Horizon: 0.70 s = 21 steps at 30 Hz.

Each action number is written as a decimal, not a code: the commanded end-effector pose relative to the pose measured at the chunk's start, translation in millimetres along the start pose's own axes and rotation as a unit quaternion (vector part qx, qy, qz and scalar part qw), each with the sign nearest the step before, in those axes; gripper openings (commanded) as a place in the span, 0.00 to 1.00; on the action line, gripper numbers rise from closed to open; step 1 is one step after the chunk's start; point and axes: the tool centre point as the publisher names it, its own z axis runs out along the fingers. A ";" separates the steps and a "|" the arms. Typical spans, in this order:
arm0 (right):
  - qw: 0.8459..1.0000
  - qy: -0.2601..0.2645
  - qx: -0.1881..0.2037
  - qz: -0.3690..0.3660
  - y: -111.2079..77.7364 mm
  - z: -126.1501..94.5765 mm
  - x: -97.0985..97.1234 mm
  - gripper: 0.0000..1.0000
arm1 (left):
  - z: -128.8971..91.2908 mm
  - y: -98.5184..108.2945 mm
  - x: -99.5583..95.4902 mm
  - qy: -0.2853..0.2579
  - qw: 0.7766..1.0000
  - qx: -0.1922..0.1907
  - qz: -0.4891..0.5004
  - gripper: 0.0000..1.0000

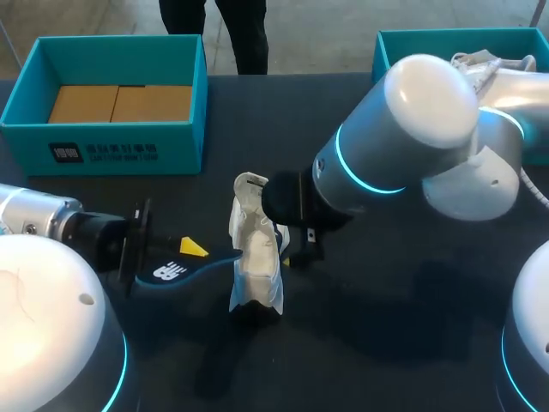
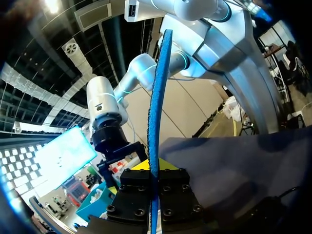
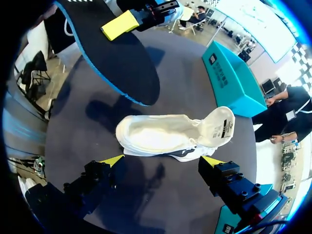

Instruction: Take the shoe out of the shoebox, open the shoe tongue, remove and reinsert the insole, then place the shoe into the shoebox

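Shoe (image 1: 256,257) mid-table, insole (image 1: 184,270) held just beside it on the left, right gripper (image 3: 162,161) close on the right, shoebox (image 1: 129,150) well behind, bare table (image 1: 386,343) in front.

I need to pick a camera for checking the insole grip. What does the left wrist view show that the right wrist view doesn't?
Only the left wrist view: the insole seen edge-on, pinched from both sides by the left jaws.
Only the right wrist view: the white shoe on the table ahead of the open right jaws, the teal shoebox beyond it, and the insole's flat face.
Both: the insole in the left jaws.
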 end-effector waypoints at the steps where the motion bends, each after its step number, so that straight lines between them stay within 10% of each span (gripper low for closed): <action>1: 1.000 -0.004 0.002 0.005 -2.9 1.7 1.8 1.00 | 0.0 -2.0 3.1 -0.003 1.000 -0.003 0.001 0.00; 21: 1.000 0.008 -0.012 -0.009 -41.4 3.3 7.8 1.00 | 12.3 6.5 -5.1 -0.018 1.000 -0.012 0.001 0.00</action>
